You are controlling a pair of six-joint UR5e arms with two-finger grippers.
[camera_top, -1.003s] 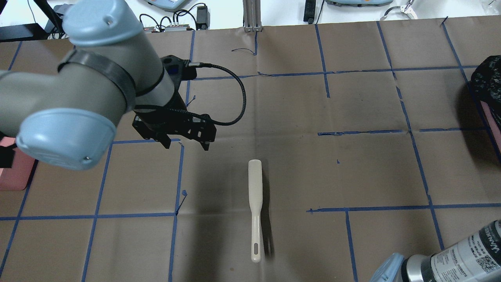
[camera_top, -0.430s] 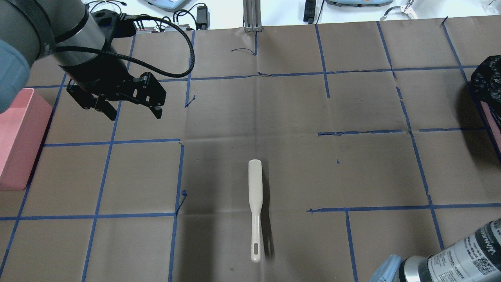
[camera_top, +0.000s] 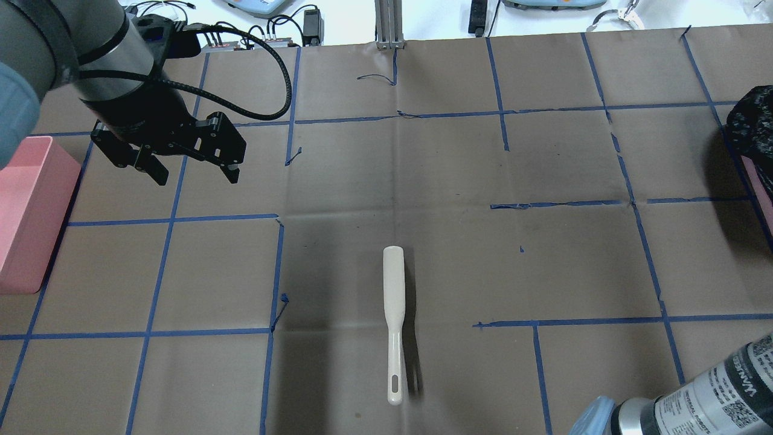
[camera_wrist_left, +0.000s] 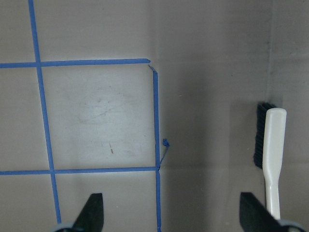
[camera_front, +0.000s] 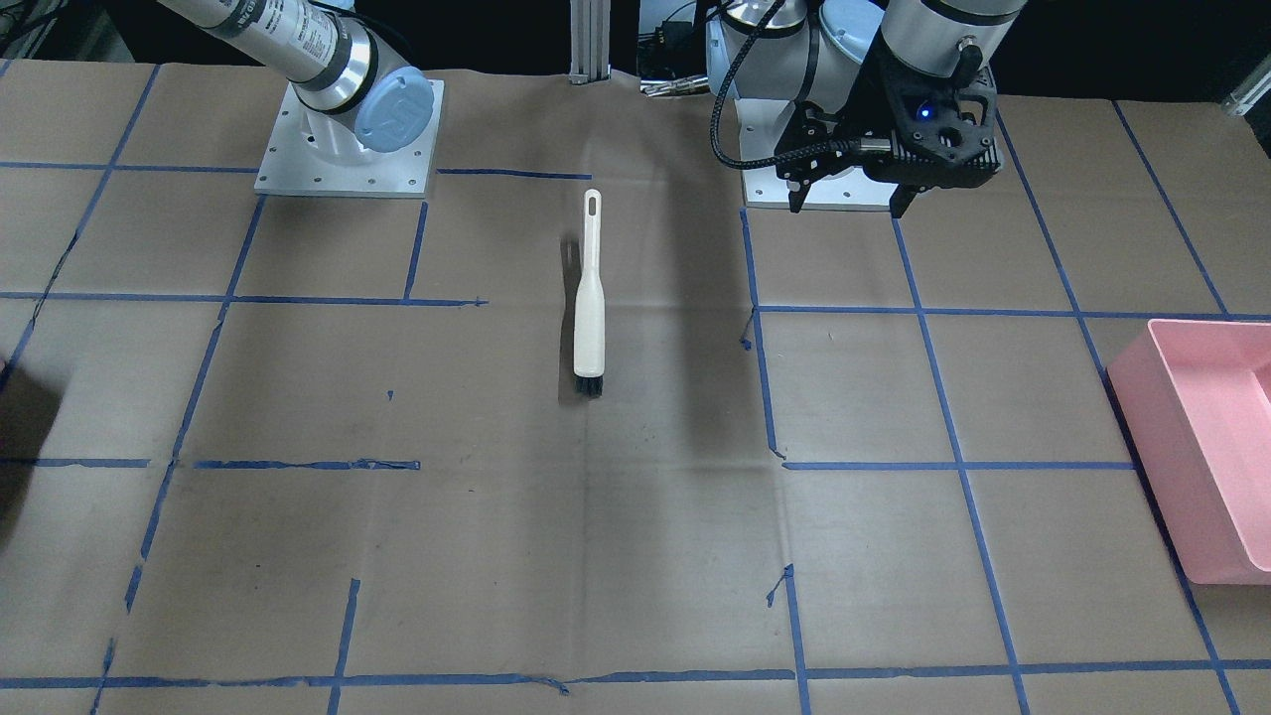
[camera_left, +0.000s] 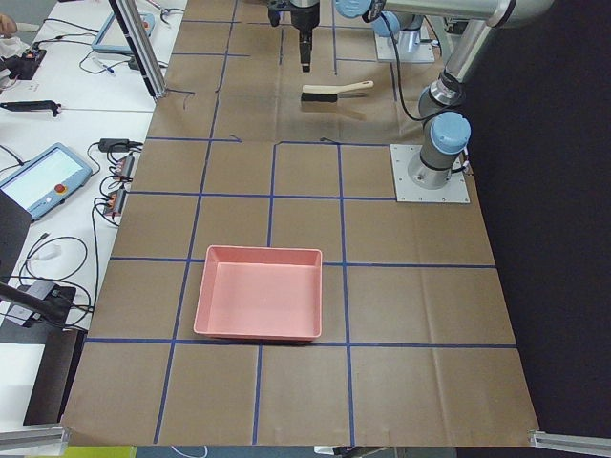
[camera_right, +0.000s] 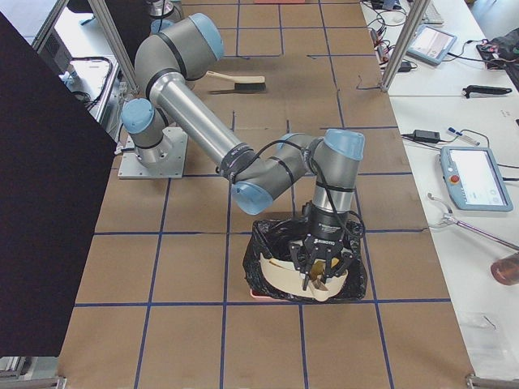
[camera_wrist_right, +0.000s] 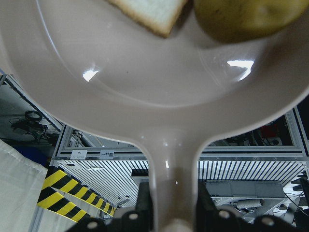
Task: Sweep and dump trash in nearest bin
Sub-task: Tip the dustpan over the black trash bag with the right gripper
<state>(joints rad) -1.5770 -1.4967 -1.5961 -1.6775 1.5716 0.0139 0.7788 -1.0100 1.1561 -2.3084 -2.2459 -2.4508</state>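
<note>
My right gripper (camera_wrist_right: 174,215) is shut on the handle of a cream dustpan (camera_wrist_right: 145,96). One piece of white bread (camera_wrist_right: 152,12) with tan crust and an olive-yellow fruit (camera_wrist_right: 246,17) lie in the pan at the top edge; a second bread piece is not in view. In the exterior right view the dustpan (camera_right: 284,271) hangs over the black-bagged bin (camera_right: 272,235). My left gripper (camera_top: 196,175) is open and empty above the table's far left. A cream brush (camera_top: 394,302) lies on the table's middle.
A pink tray (camera_top: 27,211) stands at the table's left edge, close to the left gripper. The black-bagged bin (camera_top: 752,121) shows at the right edge. Blue tape lines cross the brown table cover. The right arm's forearm (camera_top: 712,393) is at the lower right.
My left gripper, open throughout, has moved from near the table's middle to the far left and farther back. The brush has not moved.
</note>
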